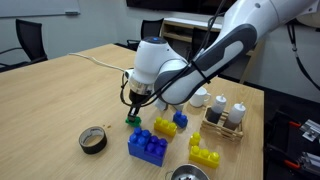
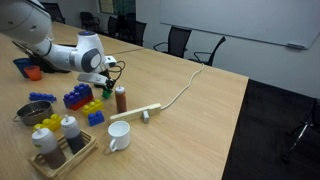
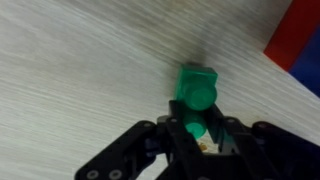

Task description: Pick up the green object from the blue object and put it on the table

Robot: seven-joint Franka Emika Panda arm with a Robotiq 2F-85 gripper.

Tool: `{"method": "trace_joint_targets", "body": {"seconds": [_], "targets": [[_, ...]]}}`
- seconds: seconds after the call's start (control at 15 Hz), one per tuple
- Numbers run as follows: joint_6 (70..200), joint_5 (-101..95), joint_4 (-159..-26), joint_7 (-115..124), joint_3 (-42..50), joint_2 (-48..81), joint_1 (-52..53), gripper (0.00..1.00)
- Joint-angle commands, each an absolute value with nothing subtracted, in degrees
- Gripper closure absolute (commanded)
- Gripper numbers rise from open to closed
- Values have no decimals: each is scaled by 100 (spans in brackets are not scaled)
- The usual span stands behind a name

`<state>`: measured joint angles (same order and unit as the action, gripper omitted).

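Note:
The green block (image 3: pixel 195 88) sits between my gripper's (image 3: pixel 197 125) two black fingers, which press against its sides. In an exterior view the green block (image 1: pixel 132 120) is at table level under the gripper (image 1: pixel 134 106), touching or just above the light-wood table (image 1: pixel 70 90). The big blue studded block (image 1: pixel 147 146) stands on the table a short way off, with nothing on top. In an exterior view the gripper (image 2: pixel 107 80) hangs behind the big blue block (image 2: pixel 77 98); the green block (image 2: pixel 106 89) clearly shows there.
Yellow blocks (image 1: pixel 165 126) (image 1: pixel 205 155) and a small blue block (image 1: pixel 180 120) lie near the big block. A tape roll (image 1: pixel 93 140), a metal bowl (image 1: pixel 188 173), a white mug (image 2: pixel 118 135), a brown bottle (image 2: pixel 120 98) and a wooden caddy (image 1: pixel 225 120) stand around.

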<state>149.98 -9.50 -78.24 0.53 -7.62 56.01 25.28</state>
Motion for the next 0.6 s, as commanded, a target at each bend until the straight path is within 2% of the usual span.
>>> {"method": "trace_joint_targets", "body": {"seconds": [0.0,0.4,0.53], "targets": [[14520,-947,-7478,-251,-872,5724,2488,44],[14456,-1000,-7582,-262,-859,5371,2520,3],[14460,-1011,-7746,-158,-815,5130,2534,0]]}}
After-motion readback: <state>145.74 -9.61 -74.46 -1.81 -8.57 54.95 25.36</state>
